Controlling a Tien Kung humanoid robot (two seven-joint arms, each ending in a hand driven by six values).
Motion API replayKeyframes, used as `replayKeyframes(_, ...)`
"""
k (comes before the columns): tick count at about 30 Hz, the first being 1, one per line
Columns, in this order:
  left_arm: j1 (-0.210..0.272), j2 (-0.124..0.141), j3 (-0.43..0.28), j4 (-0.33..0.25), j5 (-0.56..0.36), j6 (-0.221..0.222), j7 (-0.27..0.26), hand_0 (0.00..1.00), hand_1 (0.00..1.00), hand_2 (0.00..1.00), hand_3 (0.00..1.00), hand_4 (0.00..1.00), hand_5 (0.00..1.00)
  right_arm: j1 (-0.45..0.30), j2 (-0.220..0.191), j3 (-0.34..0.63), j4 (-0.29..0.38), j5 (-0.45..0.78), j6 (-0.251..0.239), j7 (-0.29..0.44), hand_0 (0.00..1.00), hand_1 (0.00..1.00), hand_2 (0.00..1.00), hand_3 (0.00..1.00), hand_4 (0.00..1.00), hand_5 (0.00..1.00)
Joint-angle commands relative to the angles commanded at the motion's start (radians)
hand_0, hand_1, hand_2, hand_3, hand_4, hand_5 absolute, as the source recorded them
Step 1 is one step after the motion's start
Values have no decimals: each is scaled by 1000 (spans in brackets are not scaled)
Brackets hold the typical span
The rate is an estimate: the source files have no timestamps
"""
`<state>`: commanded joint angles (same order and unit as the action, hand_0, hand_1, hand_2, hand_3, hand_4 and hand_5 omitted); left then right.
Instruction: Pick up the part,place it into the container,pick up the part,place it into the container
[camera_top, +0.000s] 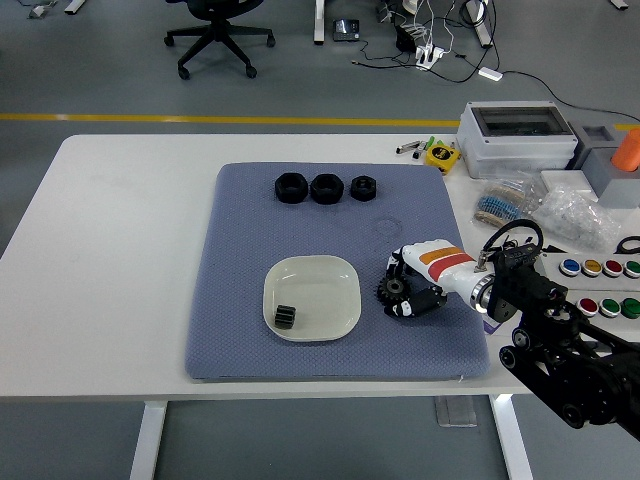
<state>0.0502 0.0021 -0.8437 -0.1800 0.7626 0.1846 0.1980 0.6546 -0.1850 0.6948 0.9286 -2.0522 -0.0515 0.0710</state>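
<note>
Low in the frame's right half, our right hand (415, 283) has its fingers clenched around the black gear (390, 293) on the blue mat (240, 330), just right of the white dish (311, 297). A small black ribbed part (287, 316) already lies in the dish's lower left corner. Farther up, near the mat's top edge, three black nuts (325, 187) sit in a row.

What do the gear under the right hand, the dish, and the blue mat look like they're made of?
The gear, gripped by the right hand, looks like matte black plastic or dark-coated metal; the picture cannot settle which. The dish seems glazed ceramic or glossy plastic: cream, smooth, with a soft sheen. The mat looks like soft foam or rubbery fabric, with a fine dimpled texture and rounded corners.
</note>
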Motion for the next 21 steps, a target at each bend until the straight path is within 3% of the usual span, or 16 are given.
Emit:
replayKeyframes(1,0,0,0,0,0,0,-1,386,529,561,467,998,794,0,-1,-1,0,-3,2,-3,303,443,490,486,615,255)
replayKeyframes(2,0,1,0,0,0,0,-1,386,530,561,468,998,796,0,-1,-1,0,-5,4,-4,259,391,447,456,500,219)
replayKeyframes(7,1,1,-1,0,1,-1,0,386,530,561,468,998,796,-1,-4,-2,1,1,14,-9,259,391,447,456,500,219)
replayKeyframes(8,1,1,-2,0,2,-1,0,384,530,561,469,998,792,-1,-5,-2,2,3,15,-10,149,270,354,414,591,118)
replayKeyframes(13,1,0,-2,0,1,0,1,384,530,561,469,998,792,-3,-8,-3,8,19,20,-13,149,270,354,414,591,118)
replayKeyframes(14,1,1,-1,0,0,0,0,385,528,560,468,998,793,-3,-9,-2,10,23,19,-13,59,150,254,345,551,88)
replayKeyframes(19,1,1,-1,0,2,0,0,385,528,560,468,998,793,-5,-15,3,35,23,18,-20,59,150,254,345,551,88)
replayKeyframes(20,1,1,-2,0,2,0,0,384,528,560,468,998,795,-6,-16,5,40,22,19,-21,18,90,191,295,538,99)
replayKeyframes(21,1,1,-2,0,2,0,0,384,528,560,468,998,795,-6,-18,6,44,20,20,-23,18,90,191,295,538,99)
